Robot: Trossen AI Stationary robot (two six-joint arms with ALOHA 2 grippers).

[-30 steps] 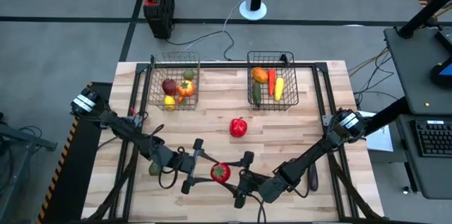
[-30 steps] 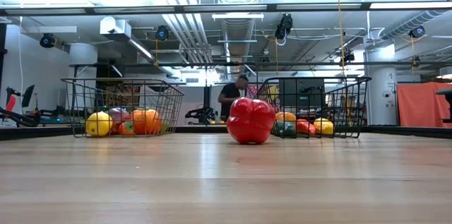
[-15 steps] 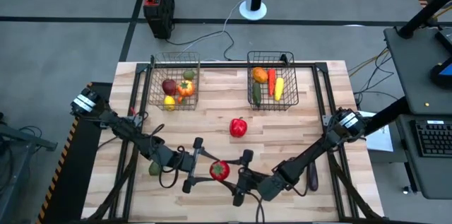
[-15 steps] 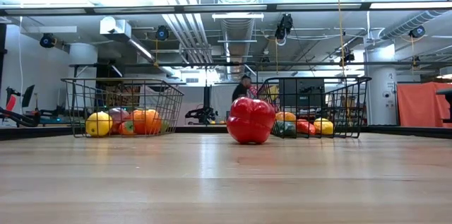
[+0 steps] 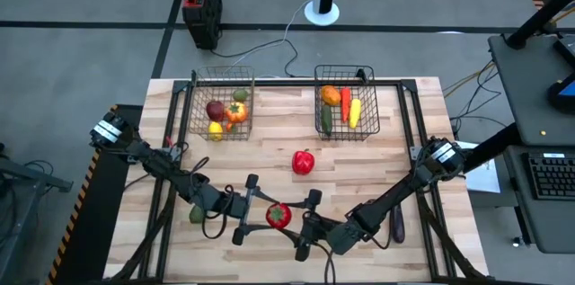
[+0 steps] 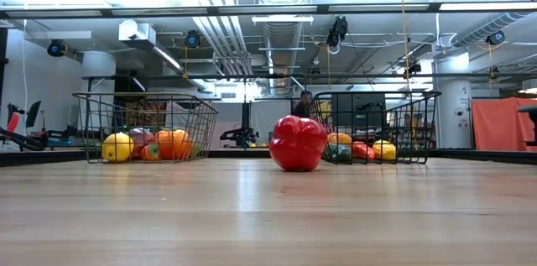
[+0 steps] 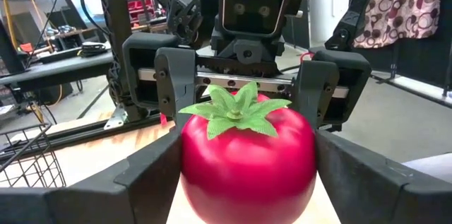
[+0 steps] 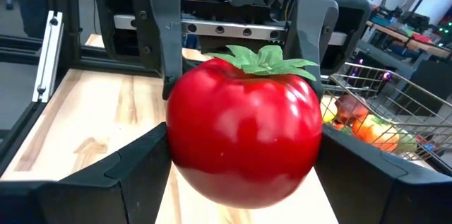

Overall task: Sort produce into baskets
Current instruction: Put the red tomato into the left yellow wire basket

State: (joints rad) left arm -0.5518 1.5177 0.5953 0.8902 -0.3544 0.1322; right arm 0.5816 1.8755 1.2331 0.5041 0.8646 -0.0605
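The pale wooden plank table carries two rectangular dark wire-mesh baskets at its far edge. The left basket sits toward eleven o'clock from the table's middle and holds a dark red piece, a yellow one, an orange one and a green one. The right basket sits toward one o'clock and holds an orange piece, a red one, a yellow one and a green one.

The two dark arms meet at six o'clock, near the table's front edge. Between them hangs a glossy red toy tomato with a green leafy top, lifted clear of the wood. The left gripper has its fingers spread wide against the tomato's sides, and the right gripper is spread just as wide against the same tomato from the opposite side.

A red toy bell pepper stands alone on the table's middle, at twelve o'clock from the tomato.
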